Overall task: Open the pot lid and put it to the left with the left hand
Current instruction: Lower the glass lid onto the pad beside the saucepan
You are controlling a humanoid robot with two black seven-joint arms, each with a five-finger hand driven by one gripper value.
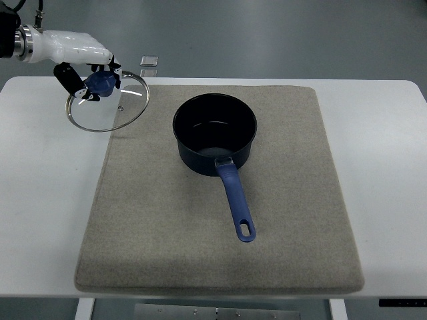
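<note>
At the far left of the top view, my left hand comes in from the left edge, and my fingers are curled around the blue knob of the glass lid. So the hand is closed on the lid and holds it. The lid lies directly under my fingers, and it looks a little tilted. Its right edge reaches over the far left corner of the grey mat, while the rest is over the bare white table. I cannot tell if the rim already touches the surface.

The pot stands open on the mat, well apart from the lid, to the right of it and nearer. Its long handle points toward the near side. I judge that the lifting is done and only the carrying and setting down remain: the lid must go right and nearer, so that it comes over the left part of the mat.

I count one lid, one pot, one mat, and one small clear object at the far table edge. My right hand is not visible.
</note>
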